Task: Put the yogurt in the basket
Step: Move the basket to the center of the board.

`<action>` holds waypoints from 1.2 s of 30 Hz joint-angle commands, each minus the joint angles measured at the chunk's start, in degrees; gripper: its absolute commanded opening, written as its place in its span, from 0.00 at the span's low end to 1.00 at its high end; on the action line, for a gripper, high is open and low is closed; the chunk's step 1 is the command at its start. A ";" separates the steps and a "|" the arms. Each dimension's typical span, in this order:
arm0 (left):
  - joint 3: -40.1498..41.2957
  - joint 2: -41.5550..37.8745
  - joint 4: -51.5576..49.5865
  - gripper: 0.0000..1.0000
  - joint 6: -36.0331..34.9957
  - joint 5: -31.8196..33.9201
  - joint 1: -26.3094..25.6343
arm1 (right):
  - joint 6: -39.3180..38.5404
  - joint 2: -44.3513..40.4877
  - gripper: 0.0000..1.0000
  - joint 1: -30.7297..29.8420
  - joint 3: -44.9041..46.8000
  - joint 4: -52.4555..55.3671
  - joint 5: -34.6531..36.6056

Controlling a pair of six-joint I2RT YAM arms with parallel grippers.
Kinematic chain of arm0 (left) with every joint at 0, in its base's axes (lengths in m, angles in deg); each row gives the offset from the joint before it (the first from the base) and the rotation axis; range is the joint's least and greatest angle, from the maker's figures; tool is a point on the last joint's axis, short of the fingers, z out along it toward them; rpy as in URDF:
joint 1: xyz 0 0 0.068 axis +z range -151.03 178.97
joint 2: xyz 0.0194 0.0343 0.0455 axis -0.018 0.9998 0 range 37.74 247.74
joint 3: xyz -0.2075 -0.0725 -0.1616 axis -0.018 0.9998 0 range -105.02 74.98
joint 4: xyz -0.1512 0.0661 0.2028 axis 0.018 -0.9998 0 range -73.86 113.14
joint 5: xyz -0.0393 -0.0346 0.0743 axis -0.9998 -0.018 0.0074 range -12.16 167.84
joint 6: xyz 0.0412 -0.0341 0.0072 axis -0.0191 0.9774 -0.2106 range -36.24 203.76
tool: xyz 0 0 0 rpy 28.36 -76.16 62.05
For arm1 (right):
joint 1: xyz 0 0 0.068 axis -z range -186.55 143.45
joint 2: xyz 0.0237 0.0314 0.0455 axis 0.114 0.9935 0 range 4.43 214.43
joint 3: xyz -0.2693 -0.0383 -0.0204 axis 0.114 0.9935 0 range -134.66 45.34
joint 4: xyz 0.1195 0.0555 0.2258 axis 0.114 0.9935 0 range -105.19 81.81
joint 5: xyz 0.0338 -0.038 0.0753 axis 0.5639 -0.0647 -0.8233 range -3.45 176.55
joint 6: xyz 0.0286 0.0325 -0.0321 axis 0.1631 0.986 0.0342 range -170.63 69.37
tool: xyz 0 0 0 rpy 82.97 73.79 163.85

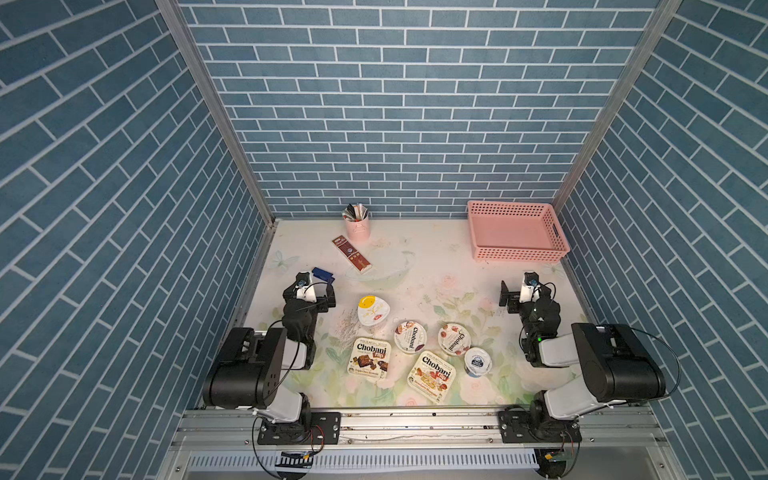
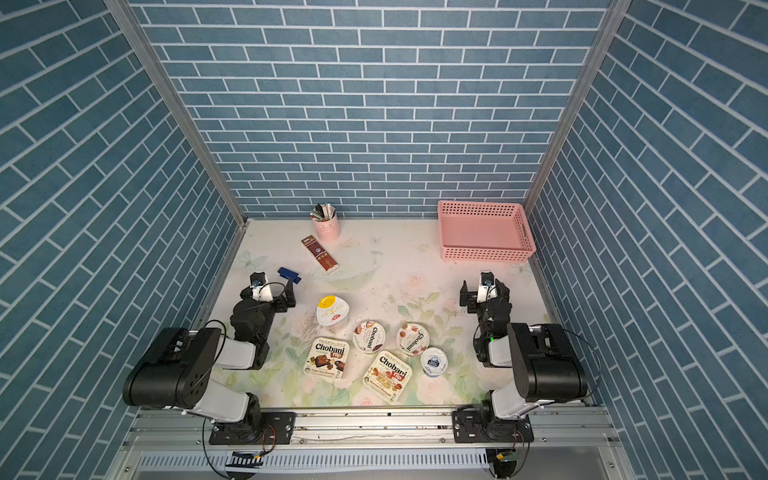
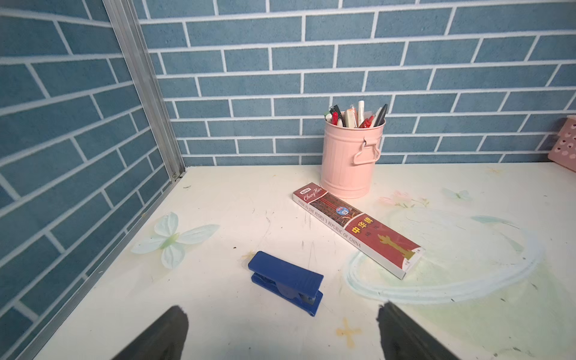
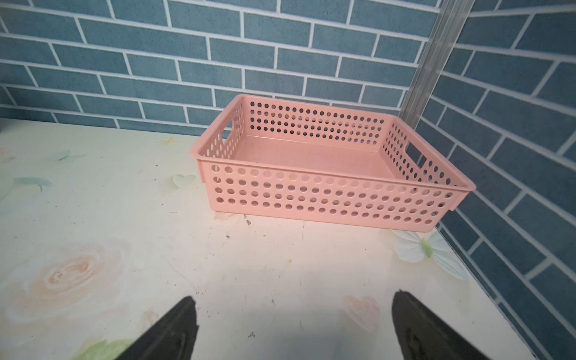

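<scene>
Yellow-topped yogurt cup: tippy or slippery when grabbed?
The yellow-topped cup looks tall, with a body narrowing below the wide lid, so a high push probably tips it. Smooth tapered sides may slip; closing just under the rim seems safer. The foil lid likely dents if pressed.

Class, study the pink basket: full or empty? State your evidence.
Empty. The basket shows a bare pink floor in the right wrist view, and all six yogurt cups stand outside it on the table.
</scene>
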 commanded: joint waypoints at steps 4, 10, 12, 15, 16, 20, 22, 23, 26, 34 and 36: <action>-0.45 -0.12 1.16 1.00 0.40 -0.25 0.31 | 0.87 -0.14 1.00 0.10 -0.43 -1.04 0.39; -0.45 -0.11 1.10 1.00 0.41 -0.25 0.30 | 0.87 -0.14 1.00 0.13 -0.40 -1.06 0.35; -0.38 -0.12 1.14 1.00 0.45 -0.27 0.31 | 0.93 -0.15 1.00 0.13 -0.41 -1.07 0.42; -0.44 -0.09 1.15 1.00 0.45 -0.25 0.31 | 0.87 -0.17 1.00 0.12 -0.41 -1.12 0.43; -0.42 -0.04 1.15 1.00 0.46 -0.25 0.31 | 0.88 -0.14 1.00 0.16 -0.41 -1.09 0.37; -0.45 -0.08 1.17 1.00 0.41 -0.27 0.29 | 0.88 -0.16 1.00 0.13 -0.41 -1.07 0.41; -0.42 -0.09 1.14 1.00 0.41 -0.25 0.31 | 0.90 -0.14 1.00 0.12 -0.49 -1.06 0.42; -0.42 -0.12 1.14 1.00 0.41 -0.24 0.31 | 0.88 -0.22 1.00 0.08 -0.45 -1.06 0.43; -0.44 -0.12 1.15 1.00 0.48 -0.25 0.31 | 0.88 -0.14 1.00 0.10 -0.41 -1.07 0.39; -0.40 -0.12 1.12 1.00 0.46 -0.25 0.31 | 1.05 -0.14 1.00 0.19 -0.50 -0.95 0.11; -0.44 -0.10 1.16 1.00 0.42 -0.24 0.31 | 1.16 -0.31 0.92 0.33 -0.29 -1.15 -0.27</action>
